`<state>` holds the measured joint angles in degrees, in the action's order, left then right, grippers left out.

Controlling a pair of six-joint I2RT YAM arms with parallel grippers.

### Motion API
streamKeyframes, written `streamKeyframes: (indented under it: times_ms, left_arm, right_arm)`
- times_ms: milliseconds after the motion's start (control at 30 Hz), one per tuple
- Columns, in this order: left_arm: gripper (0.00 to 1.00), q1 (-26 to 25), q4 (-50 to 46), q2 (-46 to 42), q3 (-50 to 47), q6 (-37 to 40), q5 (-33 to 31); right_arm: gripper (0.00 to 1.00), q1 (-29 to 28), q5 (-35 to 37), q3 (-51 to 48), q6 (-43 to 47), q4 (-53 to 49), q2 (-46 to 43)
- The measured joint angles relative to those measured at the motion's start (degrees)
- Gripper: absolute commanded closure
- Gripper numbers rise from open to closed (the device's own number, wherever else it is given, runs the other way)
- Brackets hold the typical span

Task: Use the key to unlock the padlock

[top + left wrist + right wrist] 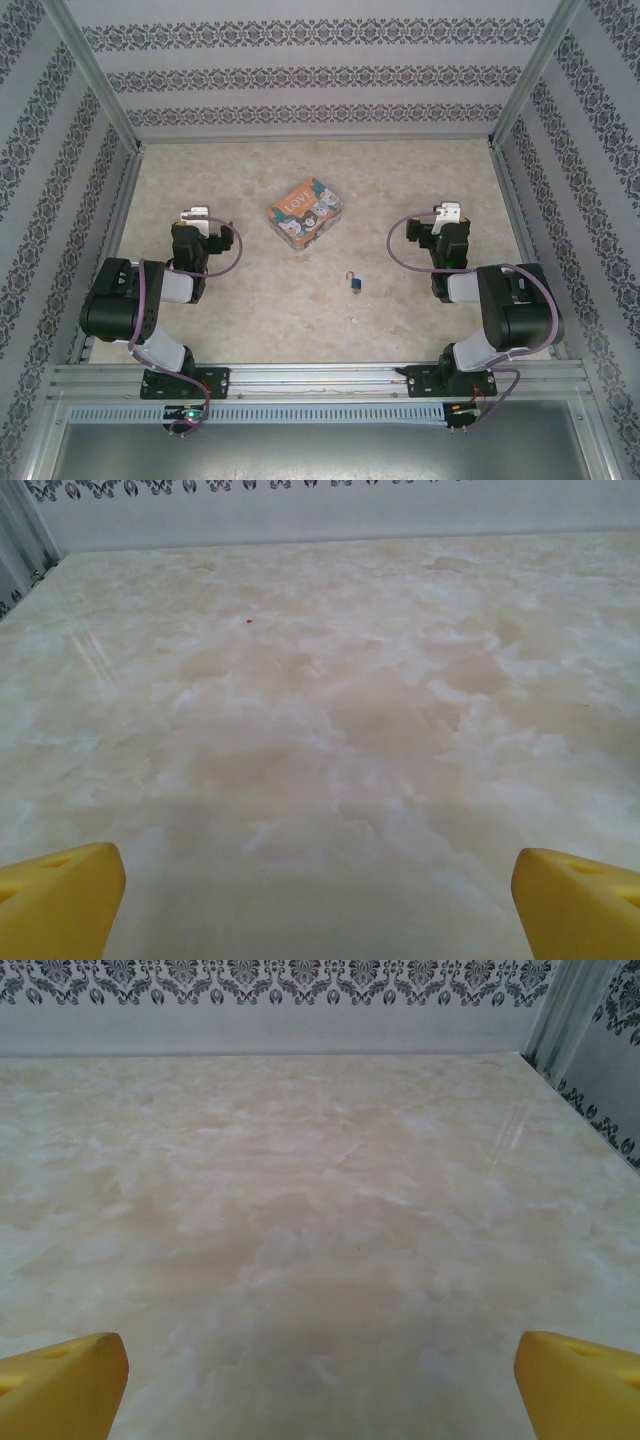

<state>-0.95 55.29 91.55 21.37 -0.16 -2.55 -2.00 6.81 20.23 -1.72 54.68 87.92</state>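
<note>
Marbled beige table (250, 300), patterned walls (300, 80), padlock (355, 285) mid-table

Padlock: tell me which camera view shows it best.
Top external view: the padlock lies mid-table, blue body and shackle visible, small, nearer than the tin. Both wrist views take in marbled tabletop between yellow claw fingertips.

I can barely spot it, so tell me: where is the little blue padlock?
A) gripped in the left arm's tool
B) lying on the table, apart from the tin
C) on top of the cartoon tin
B: the overhead view shows the padlock lying on the table, apart from the tin.
</note>
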Motion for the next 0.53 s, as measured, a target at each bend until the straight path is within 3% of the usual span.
streamKeyframes:
  times_ms: [533]
  left_arm:
    - [0.01, 0.0, 0.0, 0.0, 0.0, 0.0, 0.0]
  right_arm:
    - [0.02, 0.0, -0.4, 0.0, 0.0, 0.0, 0.0]
